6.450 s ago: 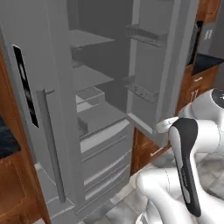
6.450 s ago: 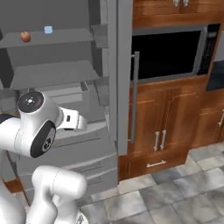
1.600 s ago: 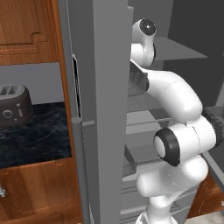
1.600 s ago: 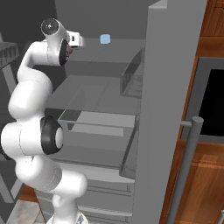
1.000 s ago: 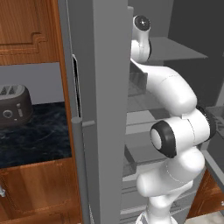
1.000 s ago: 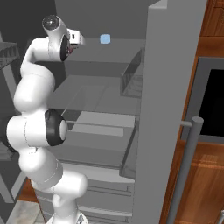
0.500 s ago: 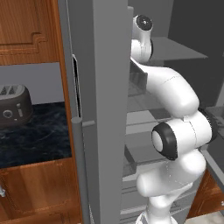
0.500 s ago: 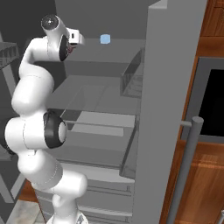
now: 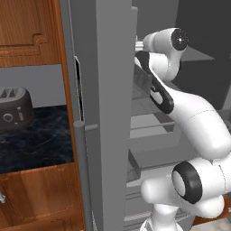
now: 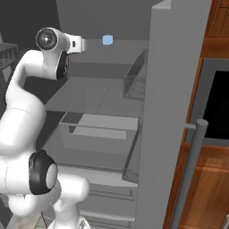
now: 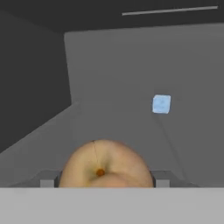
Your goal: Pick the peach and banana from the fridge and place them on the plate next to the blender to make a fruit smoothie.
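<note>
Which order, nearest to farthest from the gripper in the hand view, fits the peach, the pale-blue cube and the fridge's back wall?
1. The round orange-yellow peach, low and centred, between the jaws of the gripper.
2. The small pale-blue cube, farther along the shelf, to the right.
3. The grey back wall of the metal fridge, behind the cube.

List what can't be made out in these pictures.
- Gripper in the left base view: the fridge door edge hides it.
- Peach in the right base view: the arm's wrist blocks it.
- Pale-blue cube: too small to identify.
- Toaster: cut off by the left edge.
</note>
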